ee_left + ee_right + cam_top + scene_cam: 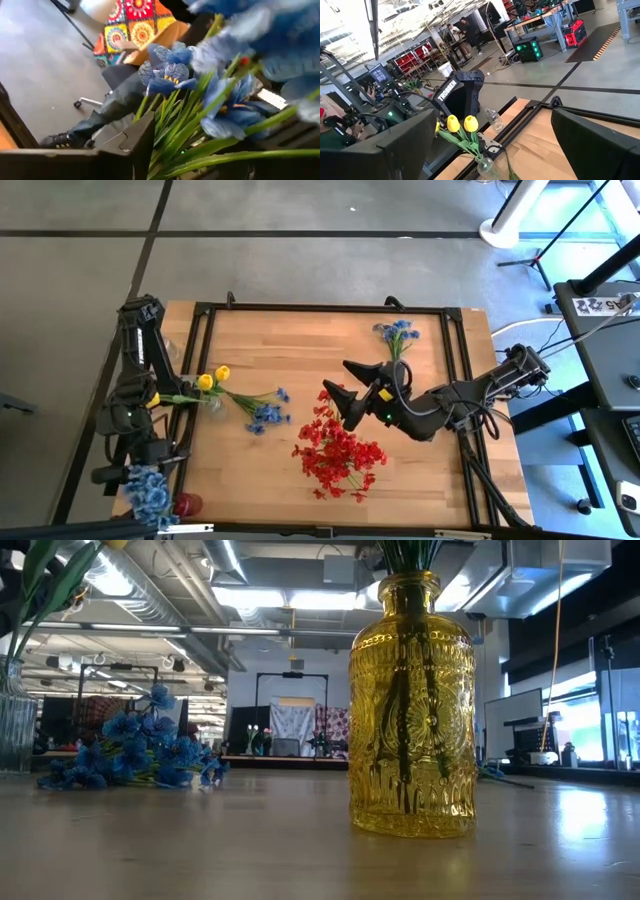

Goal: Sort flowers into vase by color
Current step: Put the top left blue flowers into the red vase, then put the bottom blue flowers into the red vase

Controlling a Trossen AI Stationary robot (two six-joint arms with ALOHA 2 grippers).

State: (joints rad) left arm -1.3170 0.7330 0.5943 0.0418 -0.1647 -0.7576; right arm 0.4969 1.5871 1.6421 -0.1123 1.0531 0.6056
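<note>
My left gripper point(140, 472) hangs past the table's near left corner, shut on a blue flower sprig point(150, 496) whose blooms point(167, 75) fill the left wrist view. My right gripper point(338, 380) hovers open over mid-table, just beyond a pile of red flowers point(338, 452) lying flat on the wood. Its fingers point(410, 145) face the yellow flowers point(460, 124), which stand in a clear vase point(213, 404). Another blue sprig point(268, 416) lies on the table beside that vase. Blue blooms point(397, 332) stand in a yellow glass vase point(412, 710) near the far edge. My left gripper has the blue sprig by its green stems point(175, 147), which run out beside one dark finger point(134, 145). The place of contact lies below the picture's edge. The blooms stand out past the fingers, clear of the table.
A red object point(188, 503) sits at the near left corner beside the held blooms. Black rails point(455, 380) frame the tabletop. Bare wood lies between the red pile and the yellow vase. A seated person's legs point(100, 120) show beyond the table.
</note>
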